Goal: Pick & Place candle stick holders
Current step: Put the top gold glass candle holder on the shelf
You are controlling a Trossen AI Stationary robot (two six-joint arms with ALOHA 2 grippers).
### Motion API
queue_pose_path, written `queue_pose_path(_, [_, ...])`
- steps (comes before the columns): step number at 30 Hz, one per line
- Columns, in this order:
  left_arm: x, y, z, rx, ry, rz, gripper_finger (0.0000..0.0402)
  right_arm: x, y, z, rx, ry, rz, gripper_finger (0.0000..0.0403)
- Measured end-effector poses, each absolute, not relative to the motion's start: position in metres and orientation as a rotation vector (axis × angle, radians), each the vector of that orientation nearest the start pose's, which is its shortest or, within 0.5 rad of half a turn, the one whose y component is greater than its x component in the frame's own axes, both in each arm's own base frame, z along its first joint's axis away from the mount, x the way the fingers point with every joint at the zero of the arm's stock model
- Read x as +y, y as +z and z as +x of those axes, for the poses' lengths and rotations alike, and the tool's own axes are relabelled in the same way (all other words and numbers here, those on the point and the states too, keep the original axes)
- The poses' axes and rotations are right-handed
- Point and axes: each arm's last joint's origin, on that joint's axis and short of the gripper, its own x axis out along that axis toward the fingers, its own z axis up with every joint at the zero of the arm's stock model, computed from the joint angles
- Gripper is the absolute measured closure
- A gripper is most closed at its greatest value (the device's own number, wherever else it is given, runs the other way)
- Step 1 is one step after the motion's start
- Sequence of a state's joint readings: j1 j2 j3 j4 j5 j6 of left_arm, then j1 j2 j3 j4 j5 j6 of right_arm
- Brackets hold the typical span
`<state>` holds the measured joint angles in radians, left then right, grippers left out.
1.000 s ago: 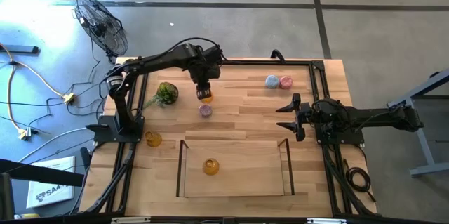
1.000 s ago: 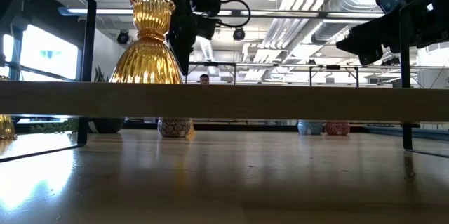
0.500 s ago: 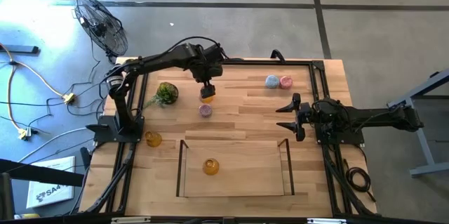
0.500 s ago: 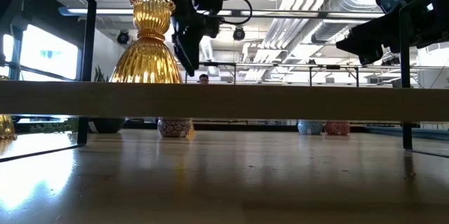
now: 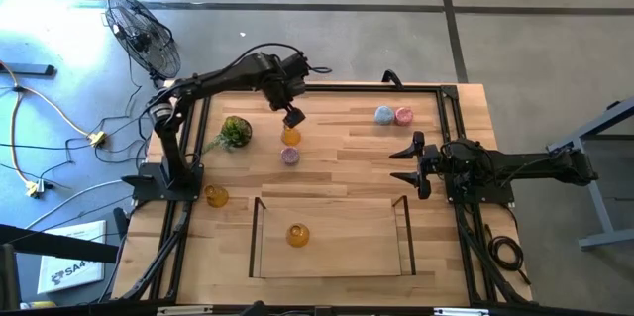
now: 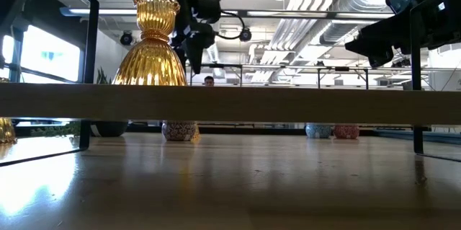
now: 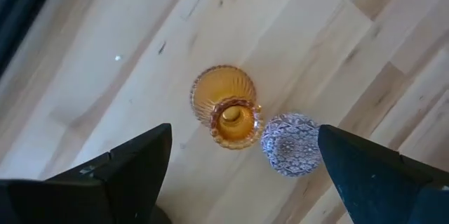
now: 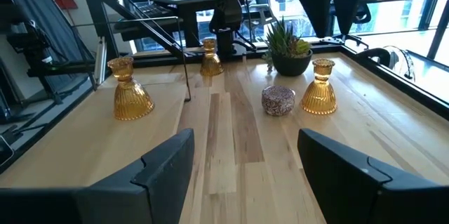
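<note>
under left hand (image 5: pixel 294 116), fingers spread: amber holder (image 5: pixel 290 137), purple holder (image 5: pixel 290 156) beside, plant (image 5: pixel 235 131) near.

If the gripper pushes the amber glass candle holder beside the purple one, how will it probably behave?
The amber ribbed glass candle holder has a narrow neck over a wide bell base, so it probably slides when pushed low but may tip when pushed high. It looks like glass, so likely rigid, smooth and breakable. It almost touches the purple patterned glass holder, so it may knock it.
</note>
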<state>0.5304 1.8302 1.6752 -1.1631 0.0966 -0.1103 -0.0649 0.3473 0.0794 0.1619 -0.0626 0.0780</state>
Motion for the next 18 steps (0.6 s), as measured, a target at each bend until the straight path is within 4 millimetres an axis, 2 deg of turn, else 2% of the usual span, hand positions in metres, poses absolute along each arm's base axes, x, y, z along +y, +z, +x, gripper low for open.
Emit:
queue_pose_path(8, [0.186, 0.249, 0.324, 1.421, 0.401, -0.532, 0.0048, -0.006, 0.176, 0.12, 0.107, -0.005, 0.085, 0.0153])
queue_pose_path(18, [0.19, 0.233, 0.333, 1.418, 0.323, -0.532, 0.0048, -0.006, 0.176, 0.12, 0.108, -0.005, 0.077, 0.0153])
